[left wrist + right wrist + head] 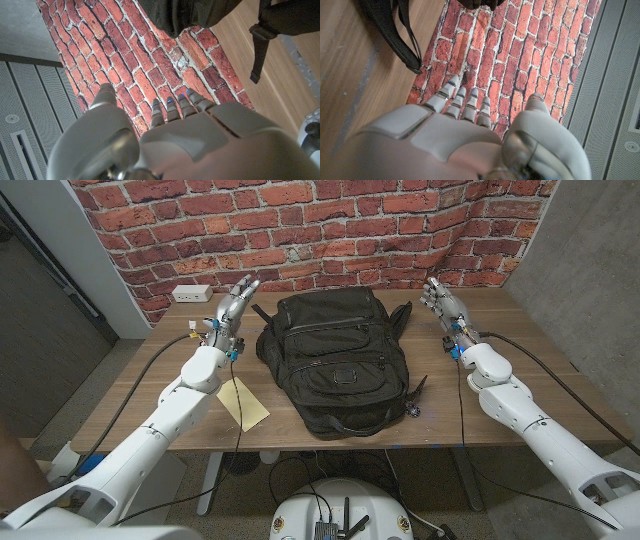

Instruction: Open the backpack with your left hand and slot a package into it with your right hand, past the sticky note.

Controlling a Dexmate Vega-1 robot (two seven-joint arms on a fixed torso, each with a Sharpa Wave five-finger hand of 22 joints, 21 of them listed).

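Note:
A black backpack (335, 358) lies closed on the middle of the wooden table (520, 405), its top toward the brick wall. A tan padded package (244, 402) lies at the table's front left, partly under my left forearm. My left hand (234, 307) is raised at the backpack's far left corner, fingers spread, holding nothing. My right hand (443, 302) is raised at the backpack's far right, fingers apart and empty. The left wrist view shows my left hand (165, 135), the backpack's edge (190, 12) and a strap (260, 45). The right wrist view shows my right hand (465, 135) and a strap (395, 32).
A red brick wall (300, 225) stands behind the table. A white power strip (190, 294) lies at the table's far left corner. Cables run from both wrists across the table. Bare wood lies either side of the backpack.

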